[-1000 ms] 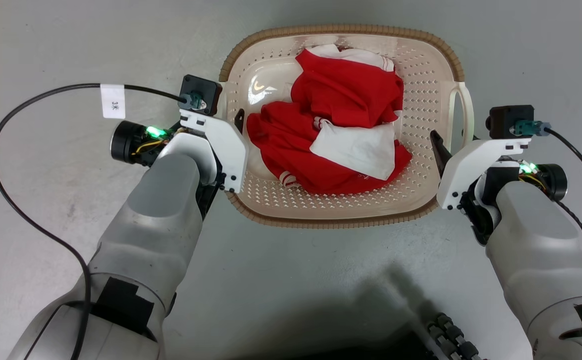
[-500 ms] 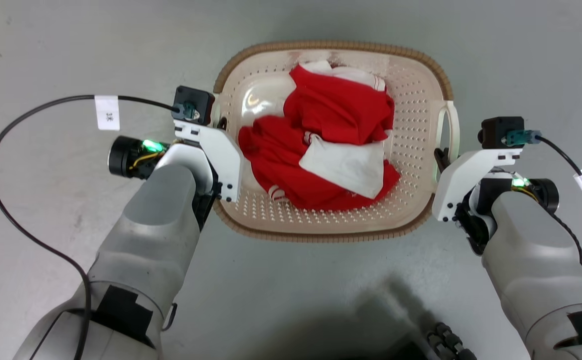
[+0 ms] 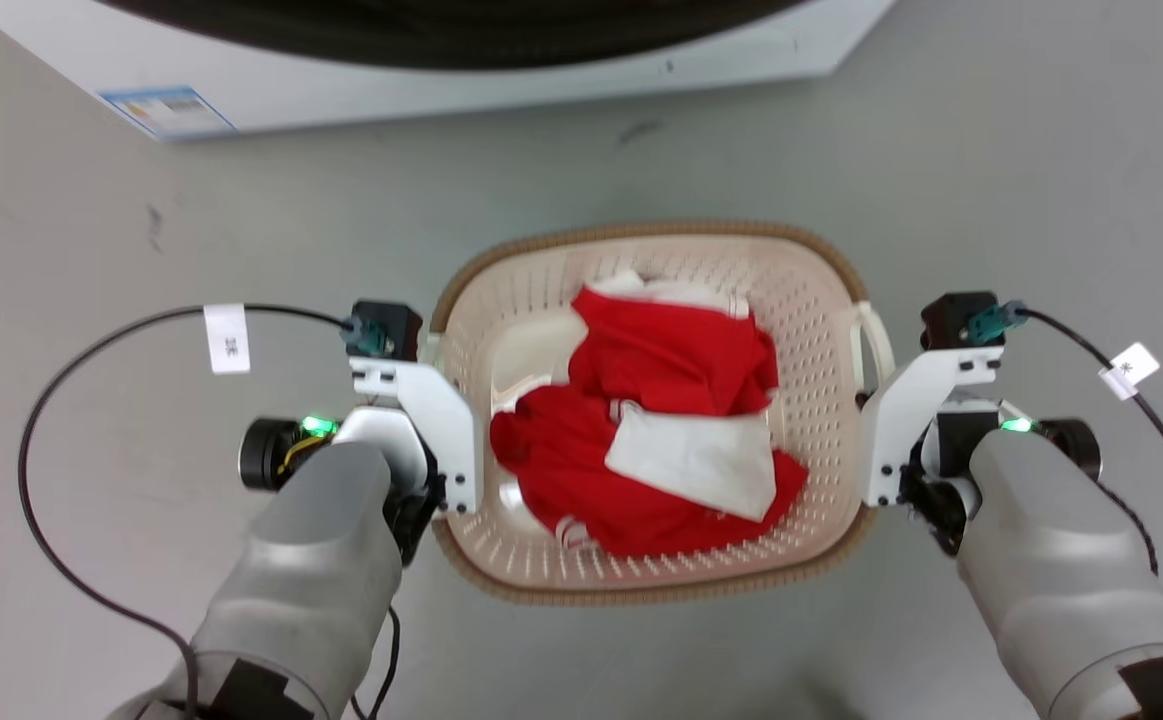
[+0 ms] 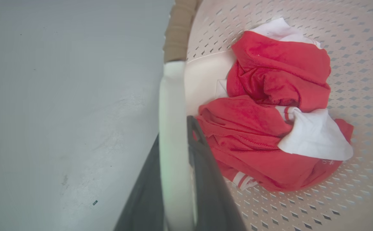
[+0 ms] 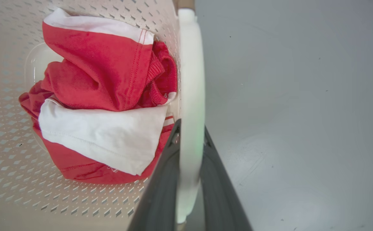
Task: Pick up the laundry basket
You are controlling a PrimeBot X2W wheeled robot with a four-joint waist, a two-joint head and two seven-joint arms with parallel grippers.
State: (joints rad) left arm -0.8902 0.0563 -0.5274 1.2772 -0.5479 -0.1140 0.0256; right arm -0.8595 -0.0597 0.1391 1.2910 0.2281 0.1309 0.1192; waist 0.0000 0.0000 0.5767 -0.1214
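Note:
The laundry basket (image 3: 641, 232), cream perforated plastic with a brown woven-look rim, lies between my two arms in the head view and holds red and white clothes (image 3: 671, 430). My left gripper (image 4: 173, 128) is shut on the basket's left white loop handle (image 4: 172, 89), one dark finger inside the basket and one outside. My right gripper (image 5: 191, 128) is shut the same way on the right loop handle (image 5: 191, 64). In the head view the white wrist brackets hide both sets of fingertips. Whether the basket touches the floor cannot be told.
A white washing machine (image 3: 441, 80) with a label at its lower left runs along the top of the head view, beyond the basket. Grey floor (image 3: 141, 200) surrounds the basket. Black cables (image 3: 61, 380) loop out from both wrists.
The head view has shifted, bringing the washing machine into it. Both grippers have drawn in against the basket's sides, and the right fingers that stood apart astride the handle now clamp it.

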